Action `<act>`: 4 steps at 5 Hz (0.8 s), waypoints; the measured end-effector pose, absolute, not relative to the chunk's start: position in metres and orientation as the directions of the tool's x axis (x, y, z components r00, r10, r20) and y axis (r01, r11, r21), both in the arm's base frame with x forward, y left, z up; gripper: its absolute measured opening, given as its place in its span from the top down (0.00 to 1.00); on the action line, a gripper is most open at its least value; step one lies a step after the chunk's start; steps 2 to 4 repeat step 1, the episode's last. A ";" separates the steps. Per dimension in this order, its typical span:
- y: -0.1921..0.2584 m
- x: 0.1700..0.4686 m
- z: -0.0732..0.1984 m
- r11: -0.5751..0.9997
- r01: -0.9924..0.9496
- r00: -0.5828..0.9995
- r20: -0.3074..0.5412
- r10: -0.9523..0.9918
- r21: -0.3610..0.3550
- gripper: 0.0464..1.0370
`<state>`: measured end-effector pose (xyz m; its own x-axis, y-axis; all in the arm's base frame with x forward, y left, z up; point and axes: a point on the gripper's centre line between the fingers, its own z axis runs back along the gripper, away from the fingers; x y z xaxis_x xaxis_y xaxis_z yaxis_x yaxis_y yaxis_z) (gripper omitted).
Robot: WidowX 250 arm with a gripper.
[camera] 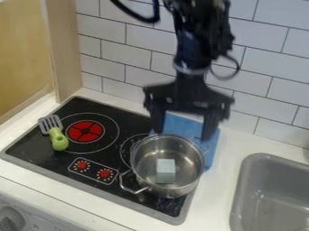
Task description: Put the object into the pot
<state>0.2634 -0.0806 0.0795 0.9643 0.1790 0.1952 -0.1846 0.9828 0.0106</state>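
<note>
Black stovetop [36, 153], pale block [166, 171] in pot [145, 155], lower than the claw [183, 134].

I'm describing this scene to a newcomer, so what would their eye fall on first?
Probably the black arm, dark against the white tiled wall, with its gripper open by the far side of the shiny metal pot. Inside that pot, the pale blue-grey block stands out. Next might come the bright red burner disc on the black stovetop, with the green-handled spatula beside it.
</note>
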 end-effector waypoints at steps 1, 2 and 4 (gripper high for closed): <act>-0.081 0.263 0.080 0.982 -0.190 0.963 0.196 0.185 0.008 0.04; -0.081 0.263 0.080 0.982 -0.190 0.963 0.196 0.185 0.008 0.04; -0.081 0.263 0.080 0.982 -0.190 0.963 0.196 0.185 0.008 0.04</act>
